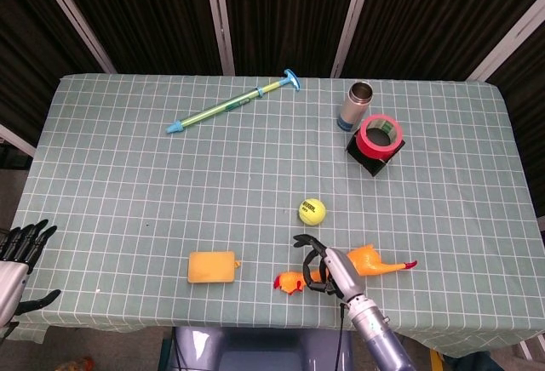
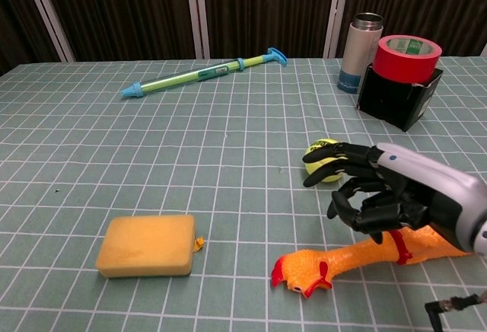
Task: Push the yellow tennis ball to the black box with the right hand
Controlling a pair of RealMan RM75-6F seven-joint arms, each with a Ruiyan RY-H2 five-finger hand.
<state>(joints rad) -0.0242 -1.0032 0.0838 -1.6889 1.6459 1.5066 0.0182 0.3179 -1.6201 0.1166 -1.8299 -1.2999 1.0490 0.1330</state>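
The yellow tennis ball (image 1: 312, 211) (image 2: 320, 157) lies near the table's middle, partly hidden by fingers in the chest view. The black box (image 1: 374, 153) (image 2: 399, 94) stands at the far right with a red tape roll (image 1: 379, 134) (image 2: 409, 58) on it. My right hand (image 1: 328, 270) (image 2: 380, 189) hovers over the rubber chicken, just on the near side of the ball, fingers spread and curled, holding nothing. My left hand (image 1: 19, 256) hangs off the table's near-left corner, fingers apart and empty.
An orange rubber chicken (image 1: 370, 260) (image 2: 358, 256) lies under the right hand. A yellow sponge (image 1: 211, 266) (image 2: 146, 245) sits near the front edge. A metal bottle (image 1: 356, 105) (image 2: 360, 41) stands behind the box. A blue-green pump (image 1: 233, 102) (image 2: 204, 73) lies at the back.
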